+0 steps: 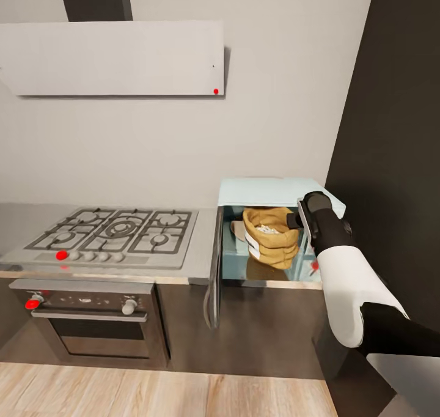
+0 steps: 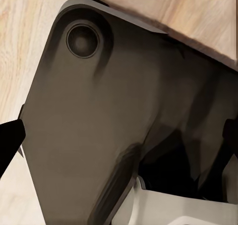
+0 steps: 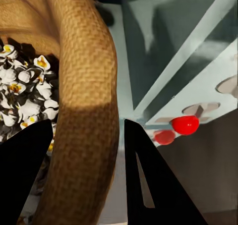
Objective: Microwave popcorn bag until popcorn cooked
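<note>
The popcorn bag (image 1: pixel 272 236) hangs at the open microwave (image 1: pixel 275 191), white popcorn (image 3: pixel 22 88) heaped within, its rolled rim held between the right claw (image 3: pixel 87 173)'s fingers; once it is set down, withdrawing carelessly could snag that rim and tip the bag out; the door must then be swung shut.

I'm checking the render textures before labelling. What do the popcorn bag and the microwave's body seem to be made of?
The popcorn bag looks like coarse woven cloth, burlap-like and matte: a crosshatch weave shows on its rolled rim, though it could be textured paper. The microwave looks like smooth pale blue painted metal or plastic, with flat, even, slightly glossy panels. The right claw straddles the bag's rim.
</note>
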Available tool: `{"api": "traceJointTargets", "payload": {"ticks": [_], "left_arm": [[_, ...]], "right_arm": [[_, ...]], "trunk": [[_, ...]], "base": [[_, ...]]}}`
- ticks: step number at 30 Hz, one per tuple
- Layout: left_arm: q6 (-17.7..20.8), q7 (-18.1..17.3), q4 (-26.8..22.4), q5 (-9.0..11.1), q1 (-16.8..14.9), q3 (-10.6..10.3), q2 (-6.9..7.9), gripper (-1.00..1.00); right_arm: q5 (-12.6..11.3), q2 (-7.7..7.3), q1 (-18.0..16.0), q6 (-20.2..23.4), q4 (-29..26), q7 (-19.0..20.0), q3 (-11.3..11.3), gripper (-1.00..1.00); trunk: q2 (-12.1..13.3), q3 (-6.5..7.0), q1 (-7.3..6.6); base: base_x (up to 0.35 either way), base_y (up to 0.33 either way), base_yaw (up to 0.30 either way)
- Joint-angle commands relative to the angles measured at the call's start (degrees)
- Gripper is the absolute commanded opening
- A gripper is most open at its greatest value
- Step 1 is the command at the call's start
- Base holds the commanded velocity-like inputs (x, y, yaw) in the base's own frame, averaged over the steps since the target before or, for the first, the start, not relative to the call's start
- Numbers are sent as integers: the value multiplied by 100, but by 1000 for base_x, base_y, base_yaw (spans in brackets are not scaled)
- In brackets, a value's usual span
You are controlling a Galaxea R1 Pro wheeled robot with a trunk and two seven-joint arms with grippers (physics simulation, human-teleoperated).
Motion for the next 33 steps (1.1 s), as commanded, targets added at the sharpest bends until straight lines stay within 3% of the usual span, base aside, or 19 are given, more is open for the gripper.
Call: {"api": "traceJointTargets", "payload": {"ticks": [1,9,33], "left_arm": [[-9,-1,-7,24,2,3,-1,100],[-9,-1,-9,24,2,9,-1,100],[-9,-1,-7,24,2,10,-1,100]], "right_arm": [[33,7,-4,15,-6,23,-23,-100],[32,13,-4,15,0,23,-22,-100],[23,-2,-4,15,152,49,-30,-100]], "trunk": [[-3,-6,3],[-3,-6,3],[-3,-6,3]], "base": [[255,0,0],[217,0,0],[49,0,0]]}}
